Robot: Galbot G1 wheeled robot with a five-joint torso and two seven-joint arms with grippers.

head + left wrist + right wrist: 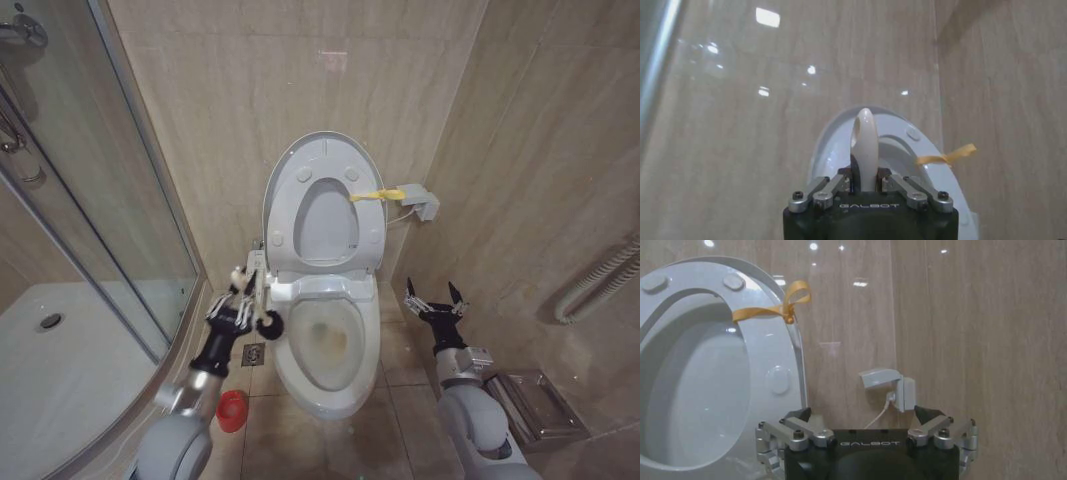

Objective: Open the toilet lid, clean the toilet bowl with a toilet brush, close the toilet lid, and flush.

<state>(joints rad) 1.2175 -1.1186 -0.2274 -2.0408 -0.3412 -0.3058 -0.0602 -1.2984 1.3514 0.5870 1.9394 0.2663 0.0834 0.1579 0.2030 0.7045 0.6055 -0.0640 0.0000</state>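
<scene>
The toilet lid stands raised against the back wall, with the ring seat raised in front of it and a yellow strap at its right edge. The toilet bowl lies uncovered below. My left gripper hovers at the bowl's left rim, shut on the toilet brush, whose dark bristle head hangs beside the rim. In the left wrist view the gripper clamps the white handle. The red cup sits on the floor. My right gripper waits open, right of the bowl.
A glass shower screen and white shower tray close off the left. A floor drain lies left of the bowl. A wall box hangs right of the lid; a hose and metal box are at right.
</scene>
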